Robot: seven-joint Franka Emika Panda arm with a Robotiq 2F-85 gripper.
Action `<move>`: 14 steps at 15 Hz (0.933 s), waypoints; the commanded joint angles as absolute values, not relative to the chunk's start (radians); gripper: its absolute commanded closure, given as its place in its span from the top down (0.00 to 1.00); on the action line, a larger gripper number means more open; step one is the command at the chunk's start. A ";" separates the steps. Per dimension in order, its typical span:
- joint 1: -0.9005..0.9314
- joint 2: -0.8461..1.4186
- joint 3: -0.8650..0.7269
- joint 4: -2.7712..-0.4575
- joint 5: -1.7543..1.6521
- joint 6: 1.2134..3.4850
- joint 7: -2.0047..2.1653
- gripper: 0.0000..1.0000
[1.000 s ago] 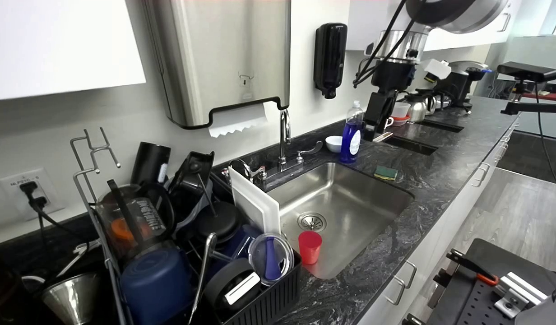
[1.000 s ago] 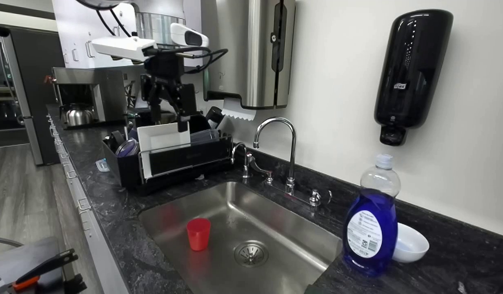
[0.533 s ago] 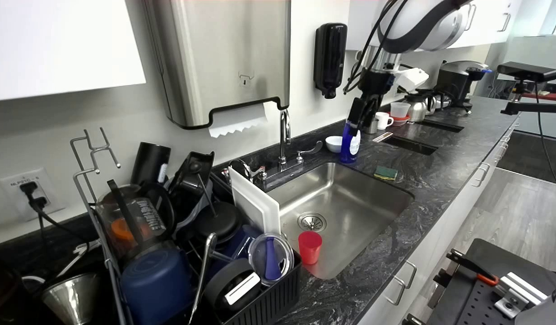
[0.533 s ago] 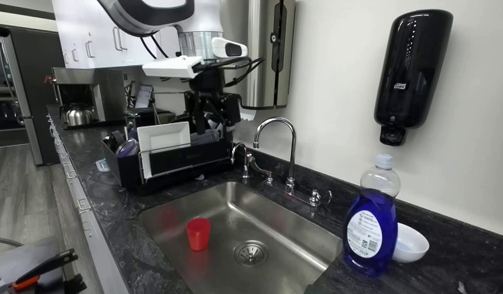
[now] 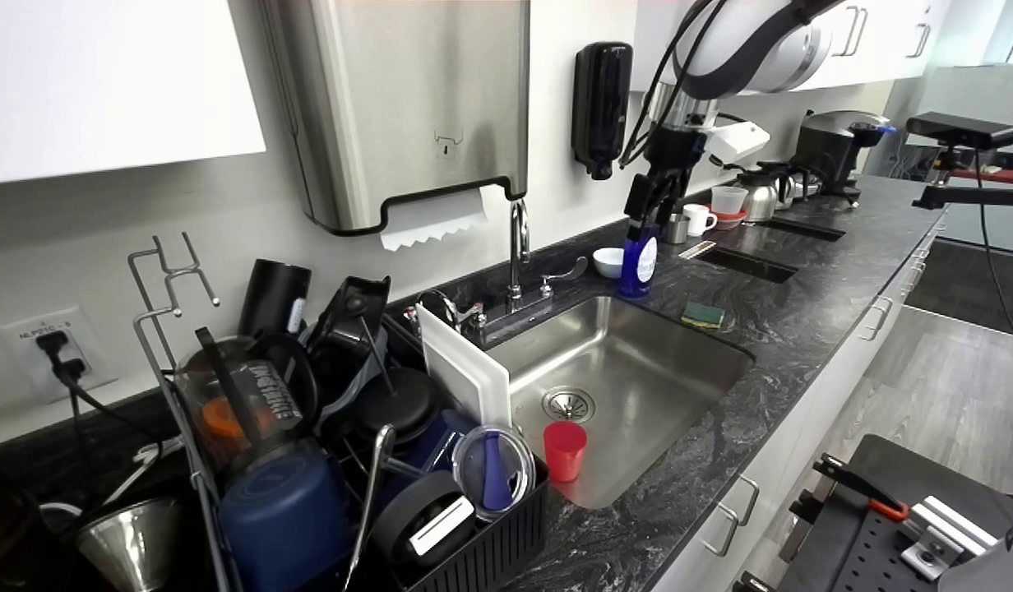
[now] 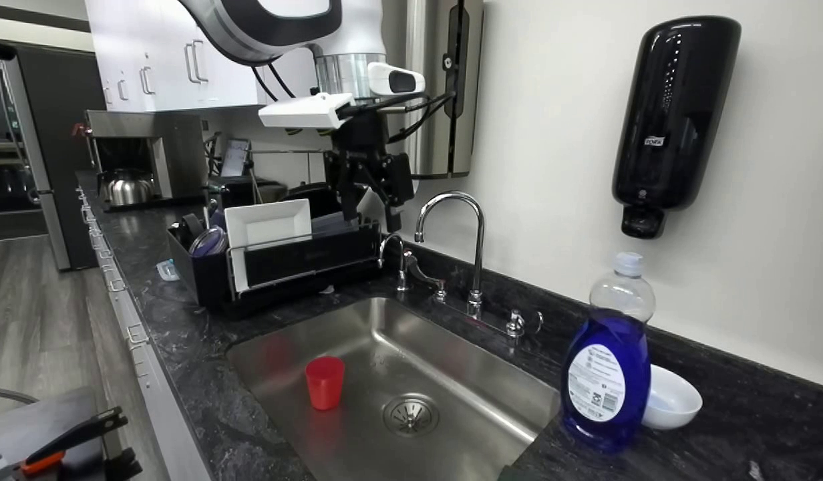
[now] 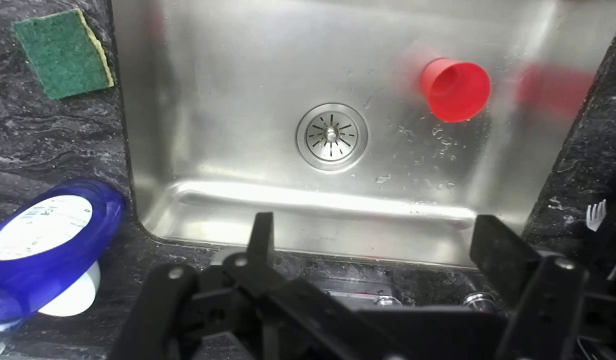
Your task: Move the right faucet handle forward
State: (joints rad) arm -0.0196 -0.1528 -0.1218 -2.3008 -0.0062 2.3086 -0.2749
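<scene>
The right faucet handle [image 5: 566, 277] is a short metallic lever on a stubby base, right of the tall chrome spout [image 5: 519, 247] in an exterior view. Its base [image 6: 516, 325] also shows in an exterior view, between the spout [image 6: 479, 257] and the blue bottle [image 6: 605, 381], with the lever toward the wall. My gripper [image 6: 371, 218] is open and empty, held above the counter and apart from the handle. It also shows in an exterior view [image 5: 648, 226]. In the wrist view my gripper [image 7: 373, 225] spans the sink's back edge; I cannot make out the handle there.
A steel sink [image 6: 445, 347] holds a red cup [image 6: 325, 382]. A white bowl [image 6: 672, 397] stands by the bottle. A dish rack [image 6: 311, 257] with a white plate [image 6: 268, 227] stands left. A towel dispenser [image 5: 408, 107] and a soap dispenser [image 5: 603, 107] hang on the wall.
My gripper has moved toward the wall: left in one exterior view, right and down in another. It stays open. The faucet handle has not moved.
</scene>
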 commanded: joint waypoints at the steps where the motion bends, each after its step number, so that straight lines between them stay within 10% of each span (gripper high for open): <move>1: -0.031 -0.153 -0.110 -2.299 -0.004 2.306 -0.276 1.00; 14: -0.040 0.022 -0.114 -2.245 0.007 2.401 -0.415 1.00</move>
